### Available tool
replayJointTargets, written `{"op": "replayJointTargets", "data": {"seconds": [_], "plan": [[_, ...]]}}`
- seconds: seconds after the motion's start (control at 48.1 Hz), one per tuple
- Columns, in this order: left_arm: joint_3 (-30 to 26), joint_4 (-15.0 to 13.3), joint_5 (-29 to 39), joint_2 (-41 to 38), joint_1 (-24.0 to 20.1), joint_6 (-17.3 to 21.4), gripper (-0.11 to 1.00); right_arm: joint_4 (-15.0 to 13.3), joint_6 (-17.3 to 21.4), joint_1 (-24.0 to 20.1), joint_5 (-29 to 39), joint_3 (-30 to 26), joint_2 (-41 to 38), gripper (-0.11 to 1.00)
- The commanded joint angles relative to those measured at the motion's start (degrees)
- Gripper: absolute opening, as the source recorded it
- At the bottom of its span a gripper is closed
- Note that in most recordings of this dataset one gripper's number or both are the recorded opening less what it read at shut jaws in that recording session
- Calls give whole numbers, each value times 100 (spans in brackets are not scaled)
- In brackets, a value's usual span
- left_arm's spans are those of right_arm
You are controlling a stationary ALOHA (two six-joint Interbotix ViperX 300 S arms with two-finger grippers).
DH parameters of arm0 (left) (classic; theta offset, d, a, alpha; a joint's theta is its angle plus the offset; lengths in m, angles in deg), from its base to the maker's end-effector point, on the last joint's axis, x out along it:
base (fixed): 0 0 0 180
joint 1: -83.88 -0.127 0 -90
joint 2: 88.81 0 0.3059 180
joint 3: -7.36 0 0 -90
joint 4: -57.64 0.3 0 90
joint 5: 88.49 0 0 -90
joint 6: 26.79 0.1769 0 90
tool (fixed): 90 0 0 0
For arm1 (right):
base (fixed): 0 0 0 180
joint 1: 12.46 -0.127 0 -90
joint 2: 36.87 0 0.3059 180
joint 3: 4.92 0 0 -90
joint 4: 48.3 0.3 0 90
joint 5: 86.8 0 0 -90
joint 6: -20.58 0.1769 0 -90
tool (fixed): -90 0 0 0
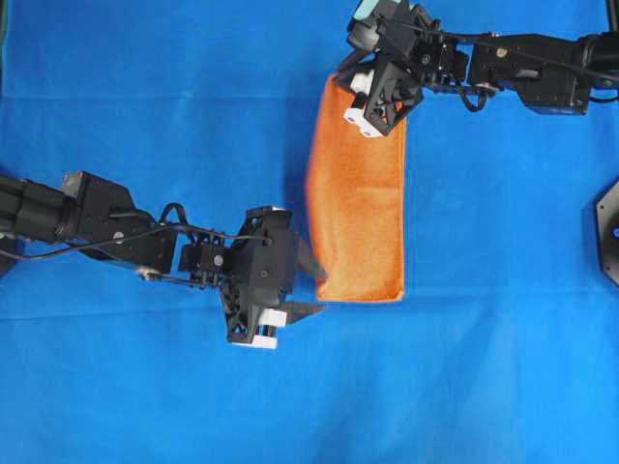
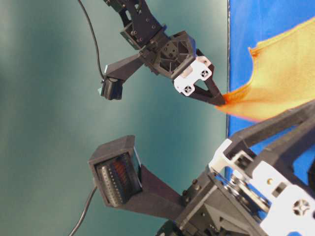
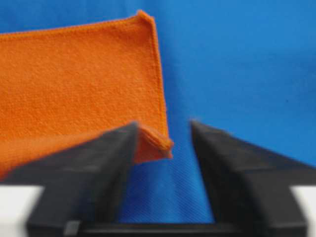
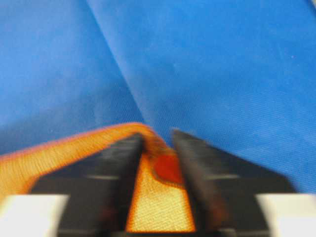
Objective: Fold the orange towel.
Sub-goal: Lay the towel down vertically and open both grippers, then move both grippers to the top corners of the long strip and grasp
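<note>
lying folded into a long narrow strip on the blue-cloth-covered desk (image 1: 145,97), the bright-orange ribbed microfibre towel (image 1: 358,213) stretches between the two arms. the left end effector (image 1: 311,285) sits at the strip's near-left corner, its black fingers (image 3: 89,168) spread apart; in the left wrist view that corner, slightly raised and doubled over, lies just in front of and against the inner face of the left-hand finger, with bare blue cloth showing through the gap, so nothing is clamped. the rest of the towel spreads away ahead and to the left of this end effector.

the right end effector (image 1: 360,118) is over the strip's far corner. in the right wrist view its fingers (image 4: 123,173) stand parted with orange fabric filling the gap between them, the hem curving just ahead of the tips. the table-level view shows the tips touching the towel's edge, which lifts and billows beyond them. whether the fabric is still pinched cannot be told; the jaws look released.
</note>
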Motion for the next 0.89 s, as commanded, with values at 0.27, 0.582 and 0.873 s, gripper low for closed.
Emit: {"op": "replayJointTargets", "data": {"seconds": [0.27, 0.582, 0.873], "plan": [[9, 18, 457, 545, -44, 105, 57, -79, 0, -18, 62, 70, 343, 57], [360, 26, 1600, 1960, -281, 237, 56, -70, 9, -132, 26, 694, 1608, 57], [1274, 26, 923, 3103, -967, 246, 56, -44, 141, -483, -299, 1793, 3252, 57]]}}
